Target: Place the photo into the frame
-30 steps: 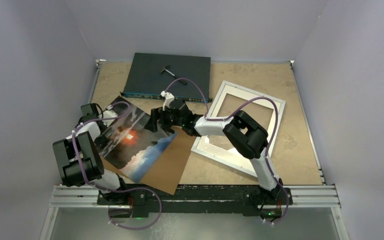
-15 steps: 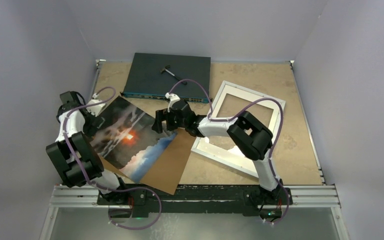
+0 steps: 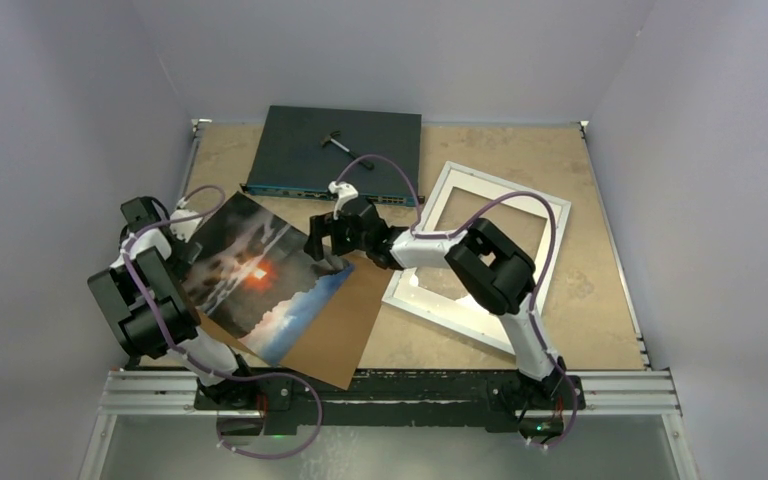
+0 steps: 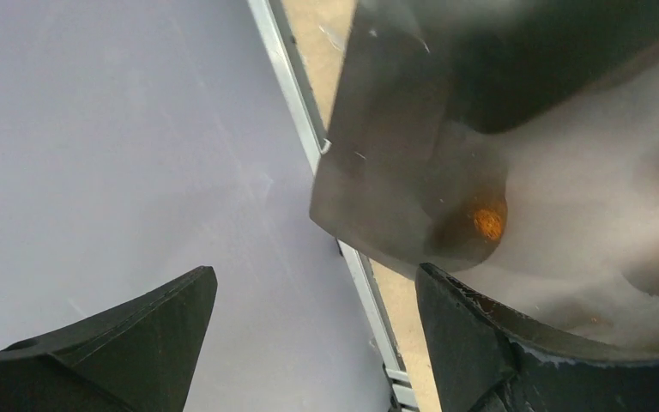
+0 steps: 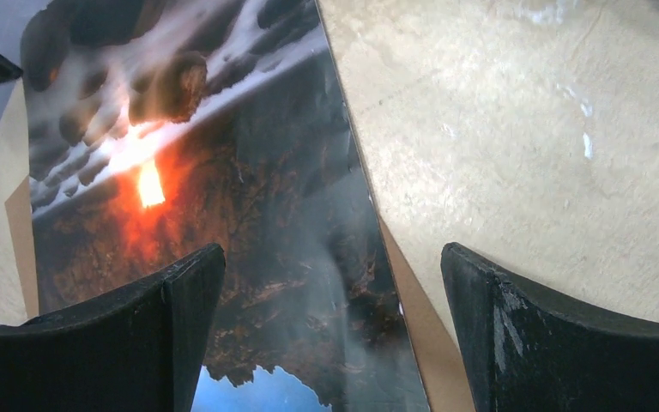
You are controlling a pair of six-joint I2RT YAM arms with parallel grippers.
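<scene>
Left end effector (image 4: 313,283) has backed off toward 9 o'clock and the right end effector (image 5: 333,256) nudged down. Both gape wide, holding nothing. One glossy squarish sunset photo (image 3: 260,280) lies on one brown backing board (image 3: 345,330) at the desk's (image 3: 580,300) 8 o'clock, with one white-bordered glass frame (image 3: 490,180) at its 3 o'clock. Print looks light, floppy and slick, so I'd pinch its 9 o'clock corner.

Probably a robotics lab: plain grey walls (image 3: 60,100) box in a tan counter (image 3: 600,290) edged with aluminium rail (image 3: 640,390).
</scene>
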